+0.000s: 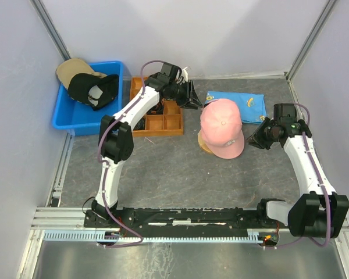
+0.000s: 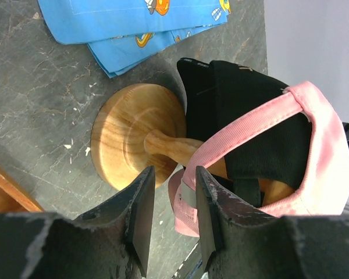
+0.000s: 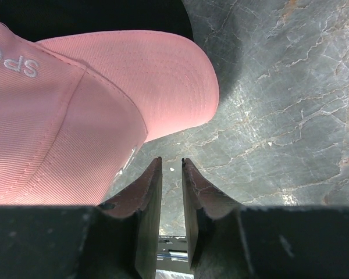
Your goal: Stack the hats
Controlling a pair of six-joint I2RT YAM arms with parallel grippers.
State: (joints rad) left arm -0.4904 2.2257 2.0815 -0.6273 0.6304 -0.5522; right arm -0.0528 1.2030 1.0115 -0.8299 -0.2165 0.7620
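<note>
1. The left pincer (image 2: 174,174) stands partly spread and pinches nothing. The pink hat (image 2: 314,151) sits just ahead of it and to its right, pulled over a black hat (image 2: 244,99) on a wooden stand (image 2: 128,139)
2. The right pincer (image 3: 171,160) has its fingers only a narrow slit apart, with nothing between them. The pink brim lies ahead and to its left, raised off the surface (image 3: 279,87)
3. The stand's stem is directly in front of the left pincer, so a push forward would likely tip the stand and spill both hats
4. The pink hat looks loosely seated, so a nudge on the brim from the right pincer could twist it or slide it off the black one
5. The tan hat (image 1: 70,68) and a second black hat (image 1: 93,90) overlap in the blue bin (image 1: 64,119), well to the left of the left pincer. Lifting one may drag the other out
6. Only the left wrist view shows the stem and the pink back strap. From above, the pink crown covers nearly all of that
7. Only the top view shows the bin. Only the right wrist view clearly shows the white lettering on the pink hat and the narrow slit between the right pincer's fingers
</note>
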